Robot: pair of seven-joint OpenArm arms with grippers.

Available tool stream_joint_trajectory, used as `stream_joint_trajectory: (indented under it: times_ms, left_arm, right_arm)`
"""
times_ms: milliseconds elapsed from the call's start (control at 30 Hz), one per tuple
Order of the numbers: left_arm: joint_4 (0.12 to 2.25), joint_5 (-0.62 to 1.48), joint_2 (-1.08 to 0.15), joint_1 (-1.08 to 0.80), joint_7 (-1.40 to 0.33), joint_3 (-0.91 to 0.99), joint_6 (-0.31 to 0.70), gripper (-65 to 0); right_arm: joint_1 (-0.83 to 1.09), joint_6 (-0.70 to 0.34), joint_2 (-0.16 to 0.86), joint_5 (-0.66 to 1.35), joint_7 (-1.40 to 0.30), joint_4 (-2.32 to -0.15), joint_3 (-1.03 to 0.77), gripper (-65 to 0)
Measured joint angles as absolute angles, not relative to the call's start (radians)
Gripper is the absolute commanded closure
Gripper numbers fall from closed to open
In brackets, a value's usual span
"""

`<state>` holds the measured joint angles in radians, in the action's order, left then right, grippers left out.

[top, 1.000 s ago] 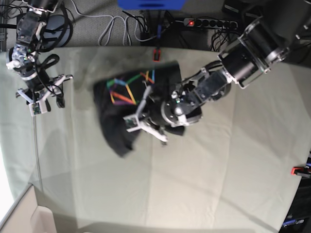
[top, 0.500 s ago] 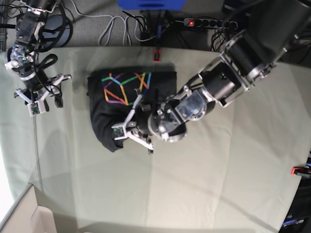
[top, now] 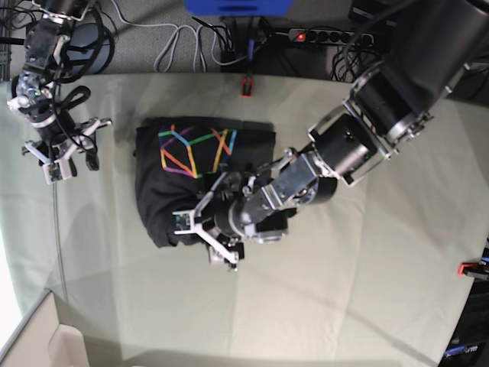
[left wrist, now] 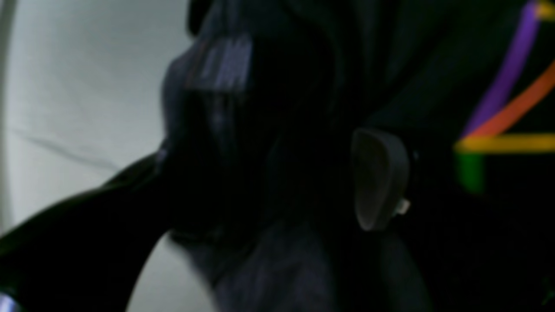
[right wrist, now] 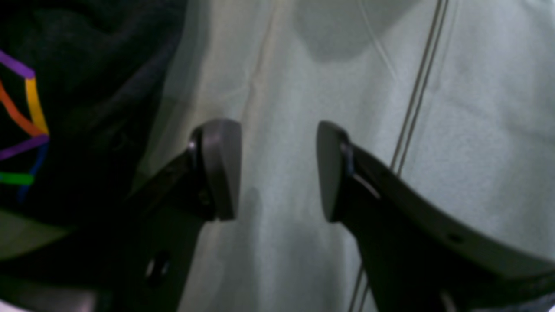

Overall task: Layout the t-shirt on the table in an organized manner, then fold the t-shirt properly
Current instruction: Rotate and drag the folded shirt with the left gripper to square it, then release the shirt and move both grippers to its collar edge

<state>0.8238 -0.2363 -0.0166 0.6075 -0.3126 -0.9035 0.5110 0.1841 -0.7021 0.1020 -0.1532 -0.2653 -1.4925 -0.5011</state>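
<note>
The black t-shirt (top: pixel 195 180) lies as a folded block left of the table's (top: pixel 344 290) middle, its rainbow line print (top: pixel 195 147) facing up at the far end. My left gripper (top: pixel 200 237) sits at the shirt's near edge with its jaws spread. In the left wrist view the gripper (left wrist: pixel 295 164) hangs low over dark cloth (left wrist: pixel 433 65); one grey pad (left wrist: pixel 377 177) shows clearly and nothing is pinched. My right gripper (top: pixel 65 149) hovers off the shirt's left side. It stands open (right wrist: pixel 277 169) over bare table (right wrist: pixel 477 108), with the shirt (right wrist: pixel 86 86) beside it.
A red clamp (top: pixel 246 86) grips the far table edge and another (top: pixel 470 269) the right edge. Behind the table lie a power strip (top: pixel 328 36) and loose cables (top: pixel 183 38). A thin cable (top: pixel 57 229) runs down the table's left side.
The left arm swept down and left across the shirt to its near edge and its jaws opened, letting the cloth go. The shirt settled into a flatter block. The right arm stayed put.
</note>
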Motion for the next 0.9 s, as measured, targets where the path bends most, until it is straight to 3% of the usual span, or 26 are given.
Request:
stream_joint_trajectory:
  times_ms: [400, 700, 900]
  left_arm:
    - [0.944, -0.329, -0.029, 0.588, -0.323, -0.437, 0.517, -50.9]
    - [1.309, -0.313, -0.128, 0.328, -0.619, -0.108, 0.52, -50.8]
    - [1.541, -0.323, -0.051, 0.028, -0.753, 0.15, 0.512, -50.8]
  right_arm:
    - [0.184, -0.702, 0.099, -0.153, -0.267, -1.493, -0.496, -28.4]
    - [0.146, -0.702, 0.071, -0.152, -0.265, -1.493, -0.496, -28.8]
    - [0.141, -0.702, -0.004, -0.153, -0.269, -1.493, -0.491, -28.9]
